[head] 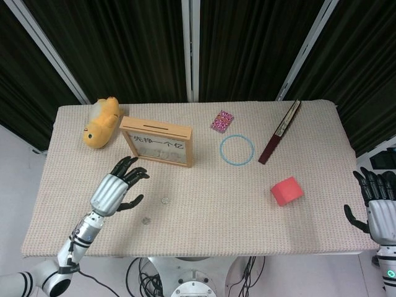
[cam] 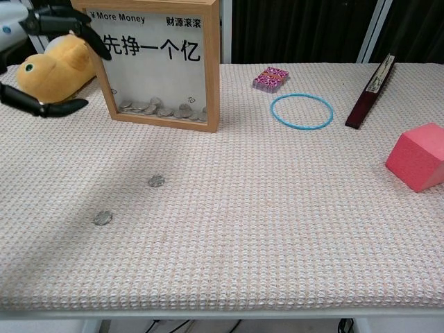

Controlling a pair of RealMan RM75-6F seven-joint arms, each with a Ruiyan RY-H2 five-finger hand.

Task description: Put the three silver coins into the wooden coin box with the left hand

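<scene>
Here the left hand [head: 117,189] hangs above the beige woven table cover [head: 204,229], at about seven o'clock from the wooden coin box [head: 158,142], with its dark fingers [cam: 52,21] spread apart and nothing between them. In the chest view only those fingertips show, at the upper left, in front of the box's edge. The glass-fronted wooden coin box stands upright near the far left of the table, with a heap of coins lying along its bottom behind the pane. Two small round silver coins lie flat on the cover: one silver coin [head: 165,200] at six o'clock from the box, the other silver coin [head: 146,220] at seven o'clock from the first, near it, both just to the right of the hand. A yellow plush toy [head: 101,122] lies at nine o'clock from the box, just beside it. A light blue ring [head: 237,150] lies at three o'clock from the box. The right hand [head: 378,207] sits off the table's right edge, fingers apart and empty.
</scene>
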